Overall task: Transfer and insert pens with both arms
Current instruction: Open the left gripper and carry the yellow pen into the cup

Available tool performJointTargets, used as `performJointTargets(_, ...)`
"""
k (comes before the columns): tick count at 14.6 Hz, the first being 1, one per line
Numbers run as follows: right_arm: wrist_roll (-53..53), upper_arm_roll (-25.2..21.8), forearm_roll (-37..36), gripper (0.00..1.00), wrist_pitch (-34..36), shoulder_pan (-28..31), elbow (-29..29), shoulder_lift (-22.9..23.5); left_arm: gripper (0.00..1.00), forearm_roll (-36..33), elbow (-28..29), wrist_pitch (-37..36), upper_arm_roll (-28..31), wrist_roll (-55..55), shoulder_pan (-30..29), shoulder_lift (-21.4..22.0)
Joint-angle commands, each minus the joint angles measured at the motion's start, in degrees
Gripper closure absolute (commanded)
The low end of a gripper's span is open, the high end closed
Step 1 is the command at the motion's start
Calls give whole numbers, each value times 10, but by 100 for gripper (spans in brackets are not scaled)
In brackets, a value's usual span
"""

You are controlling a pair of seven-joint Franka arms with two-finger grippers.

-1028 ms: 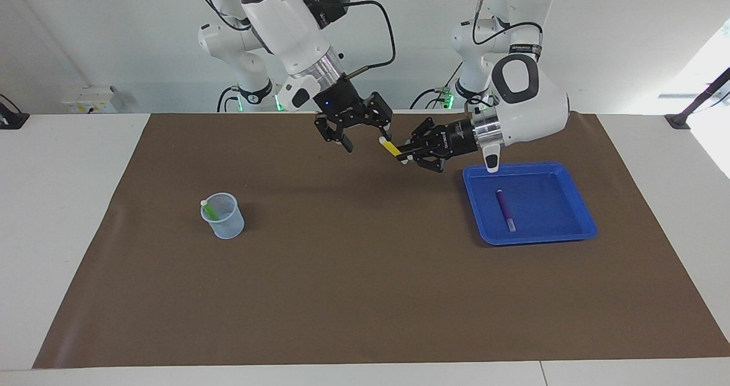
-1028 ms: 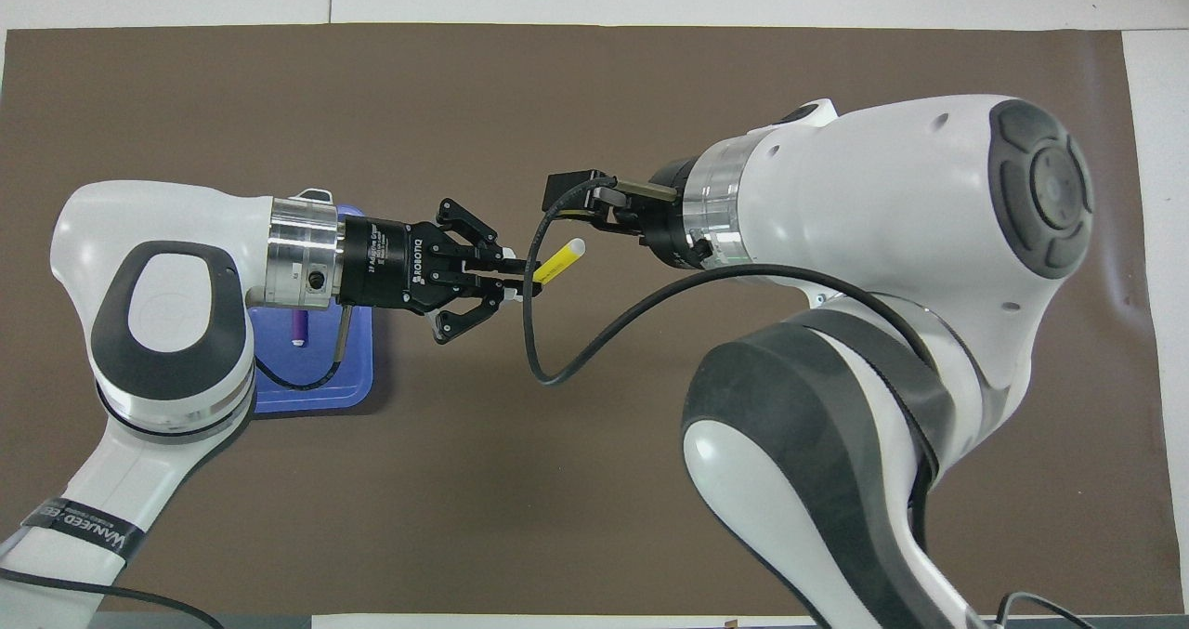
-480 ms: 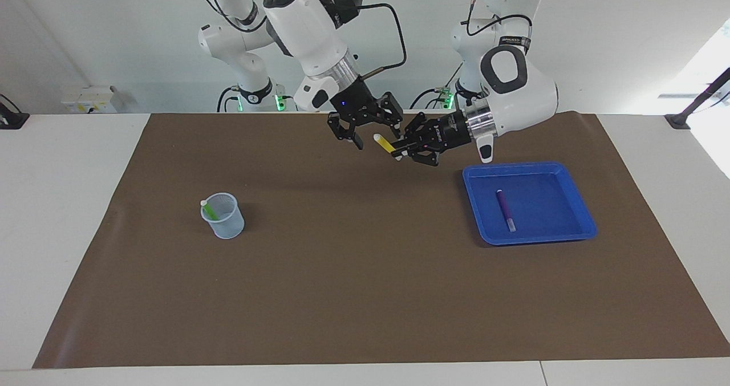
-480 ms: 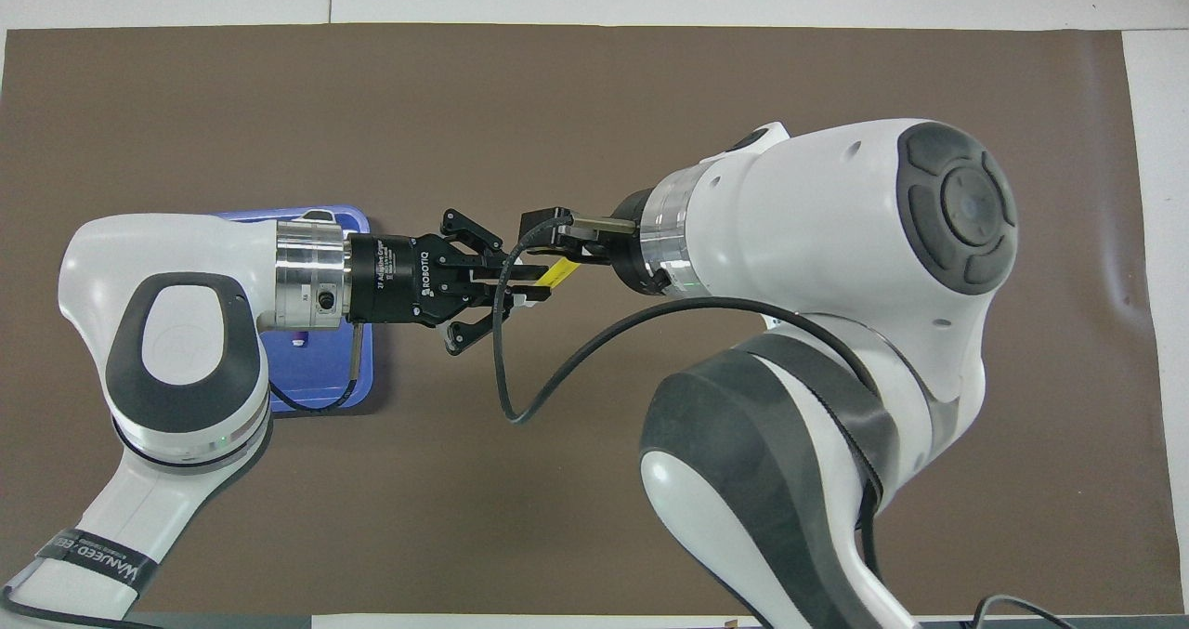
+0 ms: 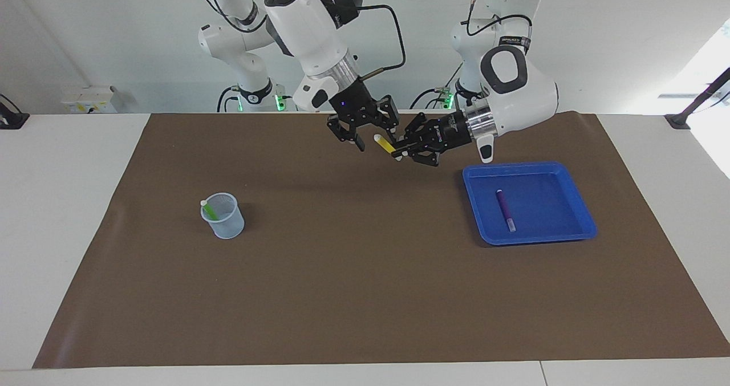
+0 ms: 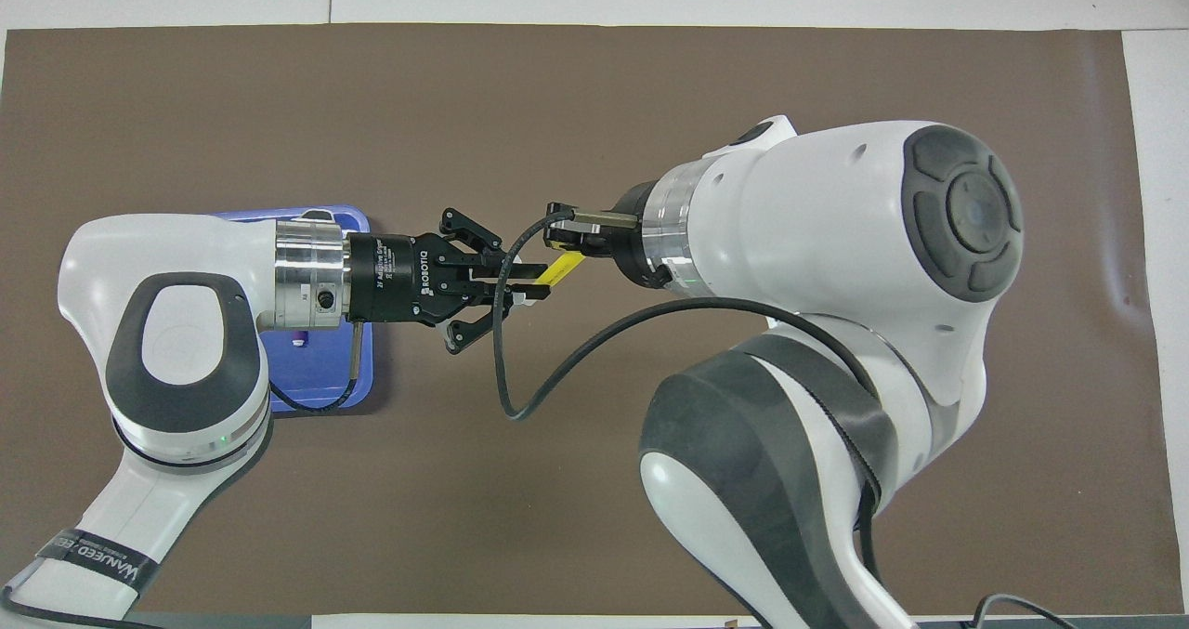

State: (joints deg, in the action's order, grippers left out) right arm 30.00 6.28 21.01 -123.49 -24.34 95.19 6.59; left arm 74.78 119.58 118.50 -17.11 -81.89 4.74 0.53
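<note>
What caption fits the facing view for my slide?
Mid-air handover: left gripper holds the yellow pen as the open right gripper closes in over the brown mat.

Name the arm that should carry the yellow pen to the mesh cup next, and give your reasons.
Right. The right gripper is open around the free end of the yellow pen, which the left gripper holds over the mat, and the mesh cup with the green pen stands toward the right arm's end.
</note>
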Motion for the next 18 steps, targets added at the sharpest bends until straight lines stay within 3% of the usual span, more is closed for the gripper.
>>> performJointTargets(1,6,2,-8,100,-7,2,0,1,100,20,17,13,6,-5,8,17)
performJointTargets(5,2,1,-9,100,-1,2,1,0,100,20,17,15,6,-5,8,17)
performJointTargets(6,1,1,-13,100,0,3,2,-1,78,20,14,19,6,1,9,17)
performJointTargets(7,1,1,-25,100,1,3,4,-2,13,20,11,29,6,-5,12,18)
performJointTargets(8,-1,1,-39,100,1,8,11,-3,0,20,14,34,5,-5,13,25)
performJointTargets(12,-75,0,-79,100,-2,39,63,-24,0,16,14,35,8,-6,7,25)
performJointTargets(14,-120,-1,-139,100,-5,63,87,-33,0,4,14,33,10,-3,2,24)
performJointTargets(18,-201,-1,-211,100,0,127,122,-52,0,-236,-10,25,9,-1,-18,14)
